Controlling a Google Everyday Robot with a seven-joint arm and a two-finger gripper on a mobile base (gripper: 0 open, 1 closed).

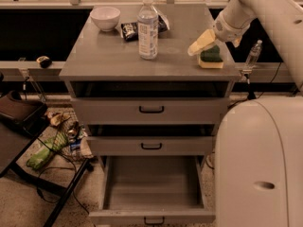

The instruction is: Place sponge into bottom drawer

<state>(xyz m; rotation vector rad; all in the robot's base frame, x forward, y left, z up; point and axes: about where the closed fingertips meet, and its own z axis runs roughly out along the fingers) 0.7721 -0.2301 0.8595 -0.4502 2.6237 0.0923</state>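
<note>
The sponge (211, 56), dark green on top of a pale yellow body, lies on the cabinet top (109, 56) near its right front corner. My gripper (201, 42) hangs just above the sponge's left side, its pale yellow fingers (200, 41) pointing down-left over it. My white arm comes in from the upper right. The bottom drawer (151, 188) of the grey cabinet is pulled out and its tray shows bare, with a small black handle at the front.
On the cabinet top stand a clear water bottle (147, 27), a white bowl (105, 18) and a dark snack packet (129, 30). The two upper drawers (151, 110) are partly open. My white base (260, 164) fills the lower right. Clutter and cables lie on the floor at left (47, 150).
</note>
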